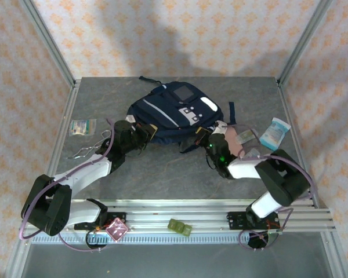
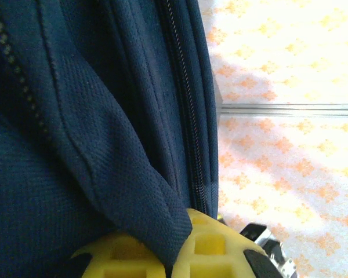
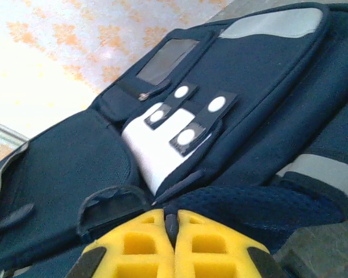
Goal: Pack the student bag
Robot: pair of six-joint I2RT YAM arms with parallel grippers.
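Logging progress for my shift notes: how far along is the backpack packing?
Nothing looks packed yet. In hand: the left end effector and right end effector each pinch the backpack fabric. Left to do: the small packet, metal tool and blue-white pouch lie outside it.

Student bag (image 1: 174,113): navy-blue fabric, white diagonal stripe, grey square patch, white panel crossed by dark tabs with white dots. Surface (image 1: 162,174): mottled grey. Walls (image 1: 162,35): pale, repeating orange floral motif. Left end effector (image 2: 171,260) and right end effector (image 3: 173,231): yellow pads. Pouch (image 1: 275,132): light blue and white.
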